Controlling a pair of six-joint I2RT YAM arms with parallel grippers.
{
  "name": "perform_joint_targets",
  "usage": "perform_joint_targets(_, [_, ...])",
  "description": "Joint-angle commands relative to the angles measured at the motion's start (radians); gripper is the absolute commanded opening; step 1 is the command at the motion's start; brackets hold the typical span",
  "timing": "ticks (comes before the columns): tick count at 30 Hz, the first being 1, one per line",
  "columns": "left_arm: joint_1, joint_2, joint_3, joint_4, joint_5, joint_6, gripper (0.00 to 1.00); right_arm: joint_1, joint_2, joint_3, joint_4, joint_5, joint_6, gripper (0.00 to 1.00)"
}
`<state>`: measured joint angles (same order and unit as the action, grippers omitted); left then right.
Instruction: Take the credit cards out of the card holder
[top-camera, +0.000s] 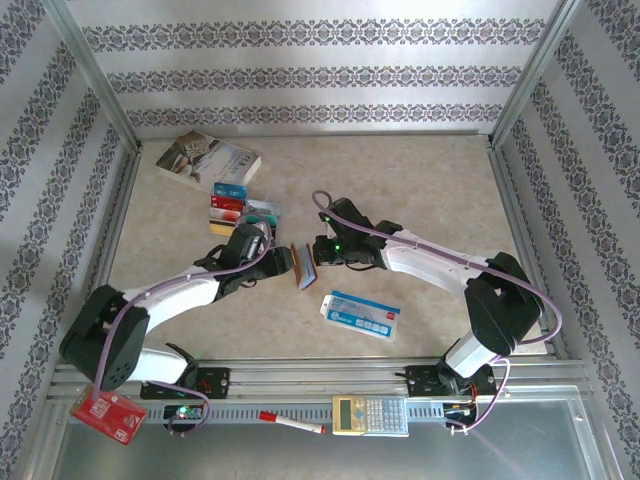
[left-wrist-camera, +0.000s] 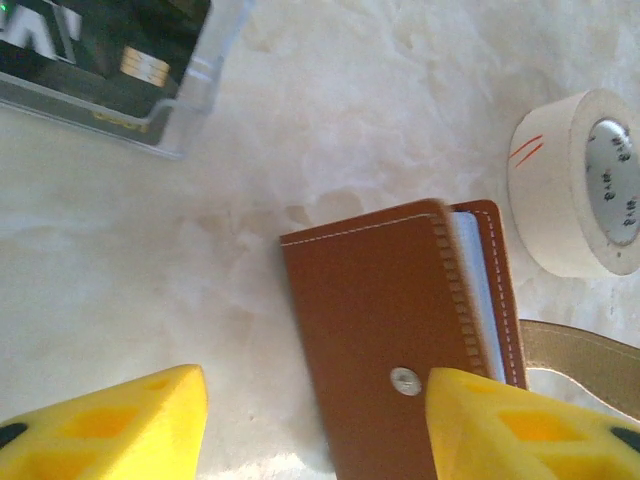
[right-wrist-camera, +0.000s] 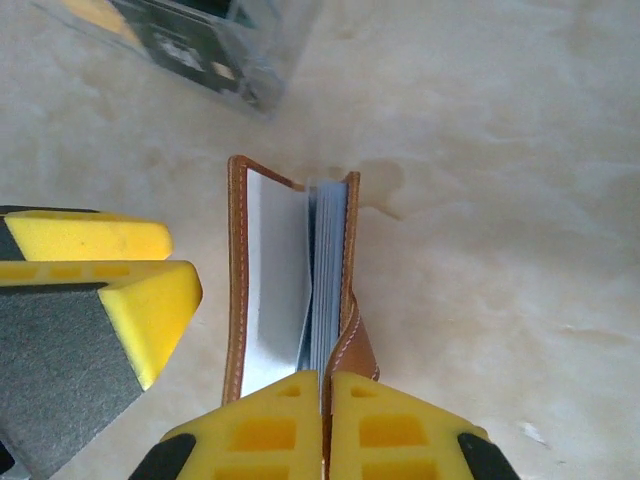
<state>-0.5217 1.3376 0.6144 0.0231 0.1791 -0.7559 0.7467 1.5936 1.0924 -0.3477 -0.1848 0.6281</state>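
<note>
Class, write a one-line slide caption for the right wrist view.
Right gripper pinches the card holder, brown cover ajar, pale sleeves showing.

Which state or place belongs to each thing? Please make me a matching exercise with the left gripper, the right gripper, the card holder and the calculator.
Things:
1. left gripper
2. right gripper
3. card holder
4. calculator

States or places:
a. lying on the front rail
b. partly open, on the table
c. jaws apart
d. shut on the card holder

Pairs: 1-c; 2-d; 3-b; 4-a
</note>
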Motion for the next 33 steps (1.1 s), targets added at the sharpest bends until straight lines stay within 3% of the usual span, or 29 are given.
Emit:
perform_joint_targets(1, [0.014, -0.080, -0.029, -0.076, -0.075, -0.010, 0.63, 0.019, 0.011, 0.048, 0.008, -0.063, -0.007, 0.08])
perform_joint_targets(6, [0.017, -0.158, -0.029, -0.101, -0.092, 0.011, 0.67, 0.029, 0.044, 0.075, 0.027, -0.120, -0.019, 0.08])
perform_joint_targets(11, [0.017, -0.119, -0.017, -0.067, -0.075, 0.027, 0.66, 0.028, 0.040, 0.071, 0.020, -0.108, -0.028, 0.08])
perform_joint_targets(18, [0.015, -0.001, 0.016, 0.024, 0.066, 0.015, 0.51, -0.016, -0.006, 0.005, 0.007, -0.040, -0.028, 0.08])
perform_joint_targets(24, [0.015, 0.063, 0.050, 0.025, 0.105, 0.018, 0.39, -0.056, -0.006, -0.038, -0.002, 0.001, -0.041, 0.08])
perform_joint_targets(27, [0.014, 0.064, 0.050, 0.020, 0.095, 0.017, 0.40, -0.066, 0.006, -0.051, -0.009, 0.032, -0.045, 0.08])
perform_joint_targets(33, [0.015, 0.033, 0.036, -0.023, 0.016, -0.011, 0.54, -0.085, 0.037, -0.069, -0.005, 0.054, -0.044, 0.08])
